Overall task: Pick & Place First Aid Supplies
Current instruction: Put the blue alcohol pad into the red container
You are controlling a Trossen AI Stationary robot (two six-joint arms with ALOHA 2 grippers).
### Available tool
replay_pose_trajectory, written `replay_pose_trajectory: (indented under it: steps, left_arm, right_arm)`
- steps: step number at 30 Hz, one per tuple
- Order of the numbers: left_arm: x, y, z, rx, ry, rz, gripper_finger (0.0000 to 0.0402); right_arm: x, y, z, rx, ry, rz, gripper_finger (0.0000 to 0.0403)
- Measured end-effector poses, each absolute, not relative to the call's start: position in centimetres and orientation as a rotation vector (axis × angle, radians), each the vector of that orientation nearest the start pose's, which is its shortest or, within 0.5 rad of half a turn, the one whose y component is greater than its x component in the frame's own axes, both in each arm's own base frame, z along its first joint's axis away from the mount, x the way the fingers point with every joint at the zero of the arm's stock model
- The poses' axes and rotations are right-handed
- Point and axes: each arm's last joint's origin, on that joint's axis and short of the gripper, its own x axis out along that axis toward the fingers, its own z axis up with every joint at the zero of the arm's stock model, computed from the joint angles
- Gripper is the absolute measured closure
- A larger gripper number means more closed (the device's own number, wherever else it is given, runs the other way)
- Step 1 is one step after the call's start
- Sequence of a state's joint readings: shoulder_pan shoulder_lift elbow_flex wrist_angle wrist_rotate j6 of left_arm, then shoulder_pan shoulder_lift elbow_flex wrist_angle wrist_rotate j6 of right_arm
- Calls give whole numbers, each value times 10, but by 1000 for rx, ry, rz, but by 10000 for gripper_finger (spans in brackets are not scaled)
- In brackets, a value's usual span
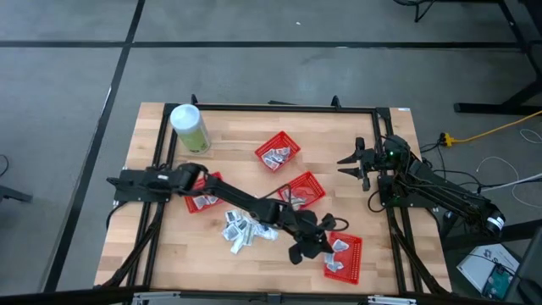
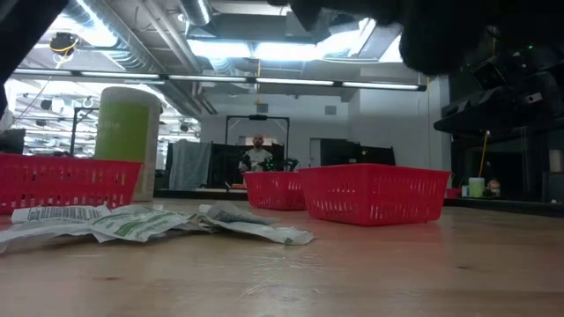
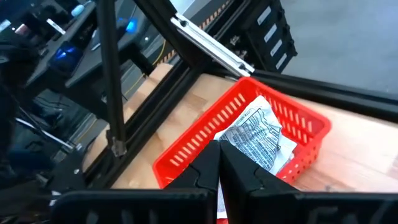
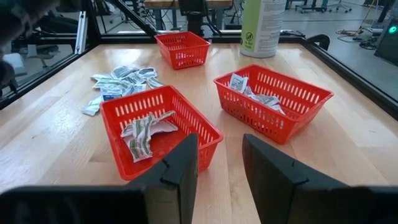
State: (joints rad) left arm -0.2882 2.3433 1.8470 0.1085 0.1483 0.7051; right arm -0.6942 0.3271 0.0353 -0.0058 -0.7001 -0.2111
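Low view hides left gripper; left gripper (image 3: 219,163) jaws closed, empty; right gripper (image 4: 219,163) jaws apart, empty.

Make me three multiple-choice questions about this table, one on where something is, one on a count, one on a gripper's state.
1. Where is the loose pile of packets?
A. on the bare table
B. in the canister
C. on the floor

2. How many red baskets are on the table?
A. two
B. four
C. six

3. How is the left gripper?
A. wide open
B. shut
C. out of sight

Answers: 1 A, the pile lies on the wood between baskets. 2 B, the high view shows four. 3 B, the left wrist view shows its fingers pressed together by the basket.
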Motion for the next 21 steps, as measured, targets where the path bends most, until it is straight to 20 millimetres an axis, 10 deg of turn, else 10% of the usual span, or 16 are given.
replay_pose_trajectory:
  steps: [21]
  left_arm:
    - [532,-157,180,822,166,-487,385]
  right_arm:
    - [95,-55,149,-19,226,30,276]
